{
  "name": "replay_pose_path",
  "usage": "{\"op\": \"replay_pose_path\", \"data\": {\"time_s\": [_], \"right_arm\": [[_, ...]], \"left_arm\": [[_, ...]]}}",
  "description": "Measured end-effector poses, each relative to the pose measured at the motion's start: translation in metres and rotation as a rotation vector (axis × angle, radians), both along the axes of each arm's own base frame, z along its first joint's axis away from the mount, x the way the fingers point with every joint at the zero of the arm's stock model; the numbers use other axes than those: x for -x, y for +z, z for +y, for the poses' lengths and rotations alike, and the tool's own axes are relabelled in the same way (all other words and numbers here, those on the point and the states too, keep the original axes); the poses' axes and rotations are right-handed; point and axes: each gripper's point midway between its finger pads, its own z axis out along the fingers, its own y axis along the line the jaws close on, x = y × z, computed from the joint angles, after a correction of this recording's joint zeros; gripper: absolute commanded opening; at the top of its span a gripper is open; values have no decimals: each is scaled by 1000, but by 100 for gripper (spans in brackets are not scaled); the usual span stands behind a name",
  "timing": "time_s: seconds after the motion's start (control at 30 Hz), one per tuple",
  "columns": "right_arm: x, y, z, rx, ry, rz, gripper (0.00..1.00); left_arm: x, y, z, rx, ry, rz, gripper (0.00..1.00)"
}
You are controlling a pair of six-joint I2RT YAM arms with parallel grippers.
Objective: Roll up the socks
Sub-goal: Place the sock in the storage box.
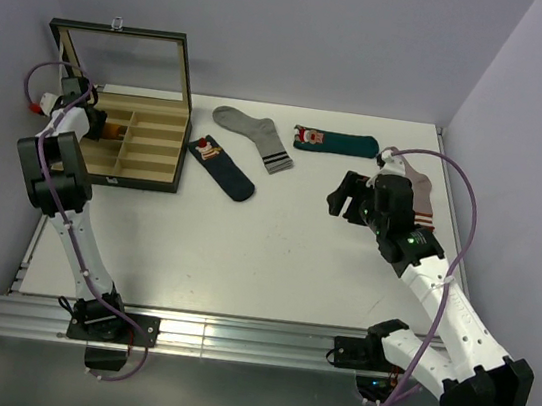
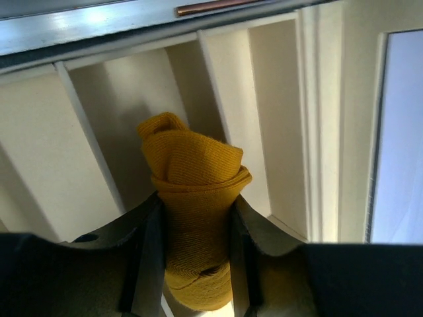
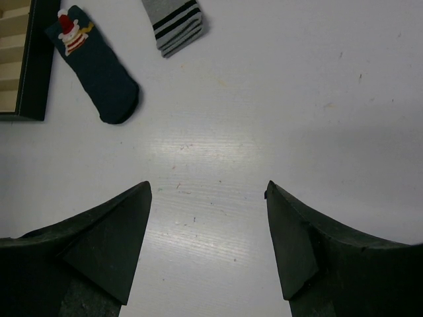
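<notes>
Seen from above, the left gripper (image 1: 103, 126) is at the upper left of the frame, over the compartments of the wooden box (image 1: 137, 184), with a spot of the mustard sock (image 1: 112, 128) showing between its fingers. The navy sock (image 1: 222, 167) lies flat left of centre, its long axis slanting from the figured cuff at upper left to the toe at lower right. The teal sock (image 1: 338, 142) lies at top centre, its long axis running across the frame with the figure end to the left. The grey sock (image 1: 256, 136) lies between them. The right gripper (image 1: 348, 198) hovers over the table (image 1: 264, 253) right of centre, near a pinkish sock (image 1: 419, 199).

From the left wrist, the mustard sock is a tight roll on its side, its axis running up the frame. The jaws are drawn in narrow and pinch it at the waist, above a slot between the box's dividers. I cannot tell whether it touches the slot's floor.

From the right wrist, the jaws stand wide with nothing between them and bare table below. The navy sock is at upper left, toe toward lower right.

These look like light, limp knits that grip well but sag and unroll if let go loosely. I would take the flat ones at one end, pinching both layers, and roll along the length.
</notes>
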Motion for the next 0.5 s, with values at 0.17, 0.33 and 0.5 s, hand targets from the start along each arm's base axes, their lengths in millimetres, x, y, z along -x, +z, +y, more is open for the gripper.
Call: {"op": "replay_pose_path", "data": {"time_s": [0.17,0.33,0.5], "right_arm": [[-1,-2,0,2,0,5,77],[-2,-2,0,3,-1,5,76],[-3,-1,0,2,-4,-1,76]], "left_arm": [[-1,-6,2,7,4,44,31],[0,-8,2,10,0,83,52],[0,-6,0,10,-11,100,68]]}}
